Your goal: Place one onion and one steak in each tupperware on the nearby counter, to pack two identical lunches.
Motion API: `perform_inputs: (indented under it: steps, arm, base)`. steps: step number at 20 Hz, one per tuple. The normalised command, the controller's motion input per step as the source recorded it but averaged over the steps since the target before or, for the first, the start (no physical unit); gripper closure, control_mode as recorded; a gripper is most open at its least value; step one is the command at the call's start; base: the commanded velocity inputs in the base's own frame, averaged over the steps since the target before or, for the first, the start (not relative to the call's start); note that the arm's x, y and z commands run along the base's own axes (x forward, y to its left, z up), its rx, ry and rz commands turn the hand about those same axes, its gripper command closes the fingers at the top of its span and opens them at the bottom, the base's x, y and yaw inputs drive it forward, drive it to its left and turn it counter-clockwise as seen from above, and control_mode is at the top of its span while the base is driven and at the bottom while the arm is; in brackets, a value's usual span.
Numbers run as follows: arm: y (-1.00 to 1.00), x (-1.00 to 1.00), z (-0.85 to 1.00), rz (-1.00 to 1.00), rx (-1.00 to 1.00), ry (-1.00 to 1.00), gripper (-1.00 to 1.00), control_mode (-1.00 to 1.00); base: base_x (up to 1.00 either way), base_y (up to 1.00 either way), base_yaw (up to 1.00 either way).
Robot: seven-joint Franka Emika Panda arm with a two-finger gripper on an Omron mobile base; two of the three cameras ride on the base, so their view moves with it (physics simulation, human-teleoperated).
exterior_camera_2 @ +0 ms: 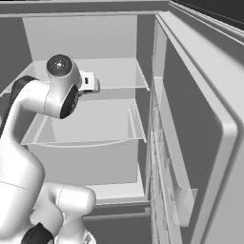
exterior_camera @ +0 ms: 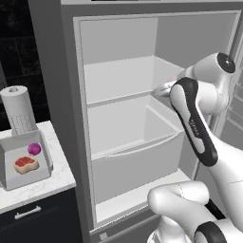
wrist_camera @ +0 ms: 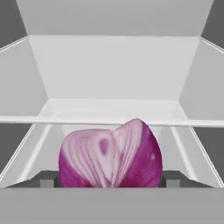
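Observation:
A halved purple onion (wrist_camera: 111,159) sits between my two dark fingertips (wrist_camera: 47,183), close to the camera. My gripper (wrist_camera: 110,183) is shut on it, inside the open fridge above the shelf edge. From the left base the gripper (exterior_camera: 162,88) reaches in at the upper shelf, and from the right base the hand (exterior_camera_2: 89,83) is level with that shelf. On the counter (exterior_camera: 54,182) at the left stands a grey tupperware (exterior_camera: 10,151). It holds a steak (exterior_camera: 26,163) and a small purple onion (exterior_camera: 34,149).
A paper-towel roll (exterior_camera: 18,110) stands behind the tupperware. A deep white fridge drawer (exterior_camera: 133,152) lies under the shelf (exterior_camera: 118,78). The open fridge door (exterior_camera_2: 190,143) stands along the right. Dark cabinet fronts with a silver handle (exterior_camera: 27,213) run under the counter.

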Motion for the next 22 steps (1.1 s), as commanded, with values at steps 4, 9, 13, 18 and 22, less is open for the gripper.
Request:
perform_inputs:
  steps: [4, 9, 13, 18, 22]
  arm:
    - [0.00, -0.73, -0.07, 0.00, -0.12, 0.51, 1.00, -1.00]
    - [-0.01, -0.68, -0.48, 0.00, -0.07, 0.52, 1.00, -1.00]
    - [-0.02, -0.80, -0.63, 0.00, 0.00, 0.08, 1.00, -1.00]
    - [-0.03, -0.89, -0.13, 0.00, 0.01, -0.01, 1.00, -1.00]
    - [0.00, -0.46, -0.11, 0.00, 0.00, 0.00, 1.00, -1.00]
  base:
    - [0.00, 0.00, 0.00]
    - [0.00, 0.00, 0.00]
    - [0.00, 0.00, 0.00]
    - [0.00, 0.00, 0.00]
    - [0.00, 0.00, 0.00]
